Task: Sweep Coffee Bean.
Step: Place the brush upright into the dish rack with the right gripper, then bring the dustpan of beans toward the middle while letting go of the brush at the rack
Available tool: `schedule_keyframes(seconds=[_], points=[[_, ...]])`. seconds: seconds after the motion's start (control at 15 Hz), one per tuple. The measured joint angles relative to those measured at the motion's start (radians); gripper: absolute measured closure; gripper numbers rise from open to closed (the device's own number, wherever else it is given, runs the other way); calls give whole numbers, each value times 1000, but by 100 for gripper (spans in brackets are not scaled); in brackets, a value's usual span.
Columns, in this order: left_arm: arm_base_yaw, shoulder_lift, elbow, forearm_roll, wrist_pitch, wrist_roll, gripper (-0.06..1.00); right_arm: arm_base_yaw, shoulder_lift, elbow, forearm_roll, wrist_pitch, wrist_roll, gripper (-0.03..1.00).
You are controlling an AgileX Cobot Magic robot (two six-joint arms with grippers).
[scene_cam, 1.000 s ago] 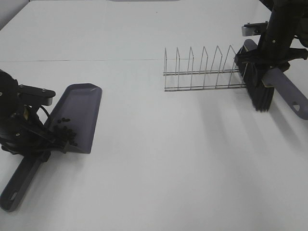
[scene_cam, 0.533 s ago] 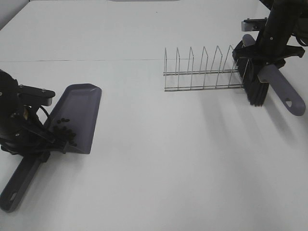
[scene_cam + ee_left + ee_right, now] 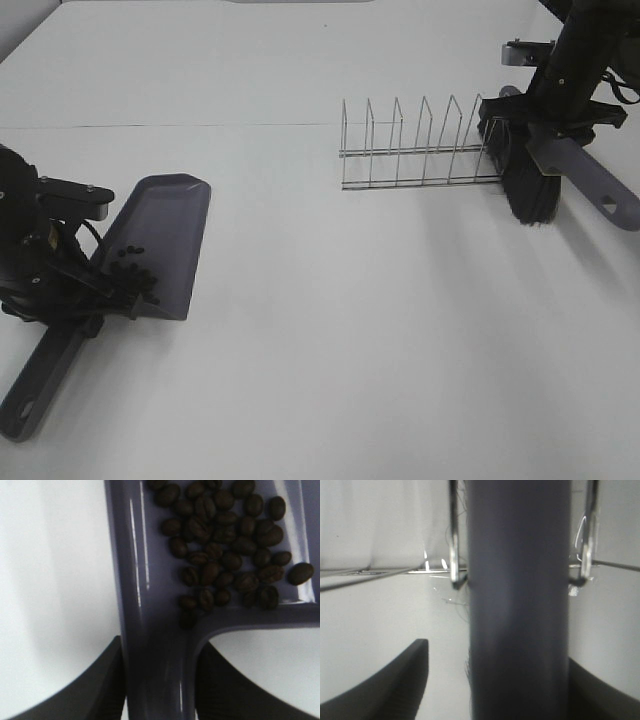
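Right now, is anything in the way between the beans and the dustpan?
Nothing visible: the coffee beans already lie inside the grey dustpan, heaped at its handle end. The left gripper is clamped on the handle, right beside them.

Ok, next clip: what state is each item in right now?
Dark brown coffee beans: piled inside the pan, at its handle end.
Grey plastic dustpan: flat on the table, handle gripped by left gripper.
Grey-handled black-bristle brush: being released by right gripper, bristles at the rack's end.
Wire dish rack: upright, with the brush in its end slot.
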Motion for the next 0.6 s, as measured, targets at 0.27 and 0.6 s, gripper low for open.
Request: schedule_keyframes(seconds=[0.27, 0.6], points=[[0, 0, 0, 0, 2, 0, 62, 4, -15, -3, 6, -3, 14, 35], [0, 0, 0, -10, 2, 17, 62, 4, -136, -22, 0, -10, 14, 35]])
